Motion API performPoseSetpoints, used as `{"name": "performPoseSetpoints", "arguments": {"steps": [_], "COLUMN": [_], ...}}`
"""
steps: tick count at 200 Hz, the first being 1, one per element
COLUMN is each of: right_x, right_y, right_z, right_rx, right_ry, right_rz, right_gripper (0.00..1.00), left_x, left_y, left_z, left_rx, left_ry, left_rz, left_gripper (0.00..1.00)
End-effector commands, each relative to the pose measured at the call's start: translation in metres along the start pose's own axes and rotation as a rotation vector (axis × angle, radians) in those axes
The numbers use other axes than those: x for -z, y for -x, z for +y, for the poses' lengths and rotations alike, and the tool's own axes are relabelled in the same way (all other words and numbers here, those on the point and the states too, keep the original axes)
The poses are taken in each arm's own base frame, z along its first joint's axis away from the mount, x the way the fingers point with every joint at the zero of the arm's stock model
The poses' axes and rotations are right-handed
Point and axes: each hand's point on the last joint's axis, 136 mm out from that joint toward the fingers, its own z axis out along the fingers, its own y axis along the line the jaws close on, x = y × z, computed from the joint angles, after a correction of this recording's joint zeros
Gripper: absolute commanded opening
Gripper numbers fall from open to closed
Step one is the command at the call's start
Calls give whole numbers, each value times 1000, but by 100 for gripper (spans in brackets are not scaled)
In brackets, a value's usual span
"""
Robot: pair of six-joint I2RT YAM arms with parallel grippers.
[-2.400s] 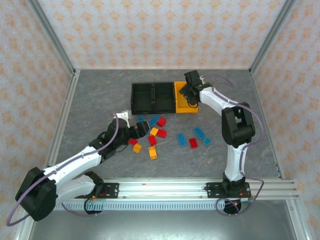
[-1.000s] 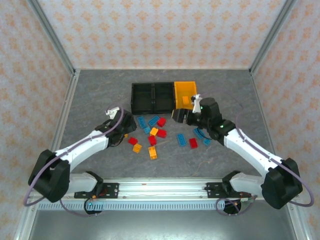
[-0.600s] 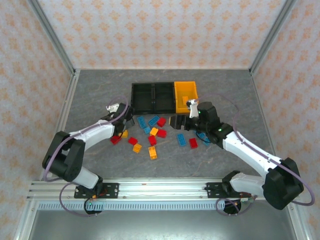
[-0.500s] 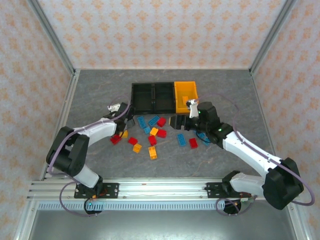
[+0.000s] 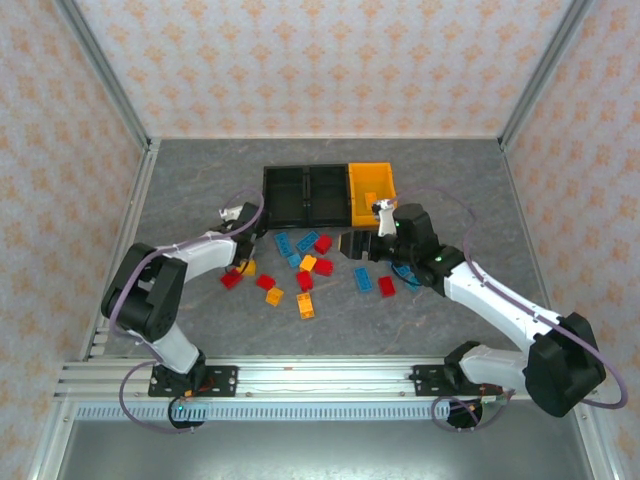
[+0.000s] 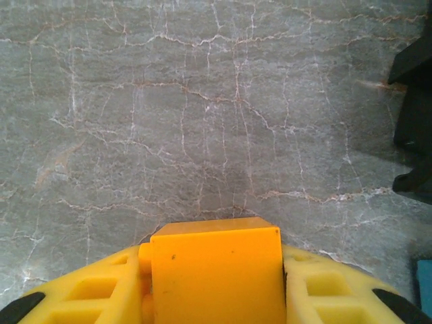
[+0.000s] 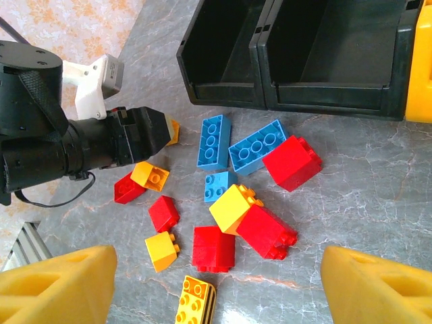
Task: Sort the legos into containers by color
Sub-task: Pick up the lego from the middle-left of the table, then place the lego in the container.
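My left gripper (image 6: 214,300) is shut on an orange-yellow lego (image 6: 216,263), held just above the table left of the pile; seen from above, that gripper (image 5: 258,240) sits near the left black bin (image 5: 285,195). In the right wrist view it (image 7: 162,131) shows the lego (image 7: 174,131) at its tip. My right gripper (image 7: 216,290) hangs open above the pile, fingers (image 7: 57,287) wide apart. Below it lie red (image 7: 214,248), blue (image 7: 214,140) and orange-yellow legos (image 7: 233,208). The middle black bin (image 5: 328,195) and the orange-yellow bin (image 5: 371,188) complete the row.
More legos lie to the right of the pile: a blue one (image 5: 363,279), a red one (image 5: 386,286) and another blue one (image 5: 400,268). An orange-yellow lego (image 5: 370,198) lies in the orange-yellow bin. Patterned walls enclose the table.
My right gripper left the orange-yellow bin and rose, open, over the pile. My left arm drew back from the pile, folding its elbow, and its gripper went down and shut on the orange-yellow lego.
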Motion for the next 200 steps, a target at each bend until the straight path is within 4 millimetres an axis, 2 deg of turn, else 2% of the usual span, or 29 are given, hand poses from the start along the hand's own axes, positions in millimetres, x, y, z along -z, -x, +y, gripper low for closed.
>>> {"name": "performPoseSetpoints", "arguments": {"steps": [1,36,51,67,88,126,134,152,200], "right_x": [0,1,1,-4,-2,16,26,37,54], "right_y": [7,11,11,7,4,1,6,3,-2], "right_z": [1,-4,-7,-19,-40,-95,-100,-118,-139], "right_rx": [17,-7,-23,-61,-131,-286,-309,-358,-424], "right_ry": [-9,-39,-50,-84,-144,-282,-289,-330,-368], "right_rz": [-21,-37,-40,-23,-15,-63,-98,-117,-148], "right_gripper": [79,79,79,78,78,77,77,77,77], "left_x": [18,40,53,67,85,112,117,127,136], "left_y": [15,18,21,23,23,22,22,20,13], "left_z": [1,-11,-23,-40,-70,-130,-144,-176,-255], "left_rx": [-18,-16,-62,-93,-130,-188,-199,-226,-307], "left_ry": [-12,-100,-140,-185,-261,-374,-398,-451,-520], "left_rz": [-33,-29,-41,-52,-59,-70,-73,-75,-72], "left_gripper": [36,36,36,36,36,36,36,36,36]}}
